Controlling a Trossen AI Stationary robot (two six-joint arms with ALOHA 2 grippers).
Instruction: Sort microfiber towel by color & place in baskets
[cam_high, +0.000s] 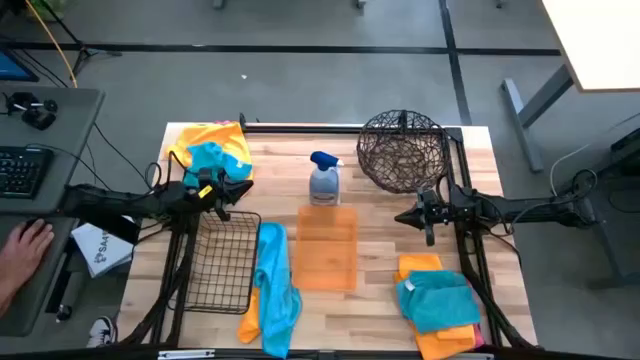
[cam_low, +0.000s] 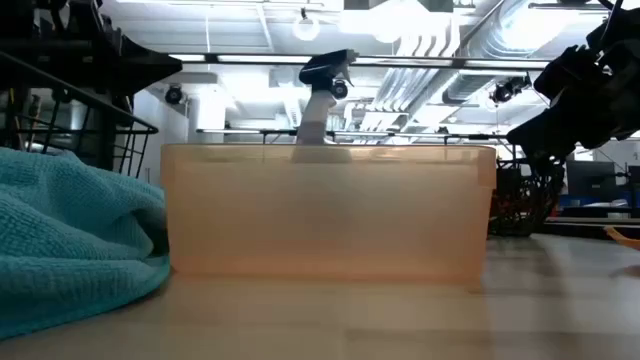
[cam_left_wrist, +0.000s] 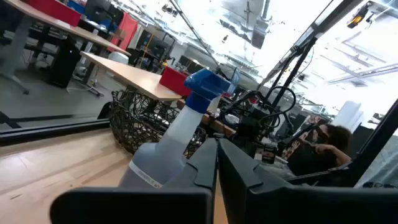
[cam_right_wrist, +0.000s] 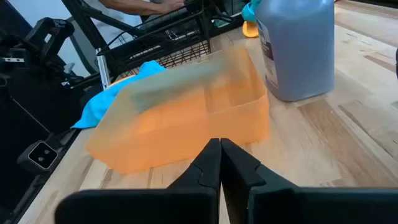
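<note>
High view: my left fingers (cam_high: 222, 192) clenched, empty, left of centre above black wire basket (cam_high: 220, 262); right fingers (cam_high: 412, 215) clenched, empty, right of centre.
Orange bin (cam_high: 328, 247) centre, round wire basket (cam_high: 403, 150) upper right, both empty.
Towels (cam_high: 272, 285) unsorted on tabletop (cam_high: 380, 300).
Right wrist view: bin (cam_right_wrist: 186, 118) empty.
Sorting not started.

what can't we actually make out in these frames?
- Low view: the orange bin hides the spray bottle's lower body; its frosted wall hides any contents.
- Low view: a teal towel is cut off by the left edge.
- High view: the bottom-right towel stack shows only teal over orange and a bit of pink; the layer count is hidden.
- Left wrist view: the round wire basket sits partly behind the bottle.
</note>
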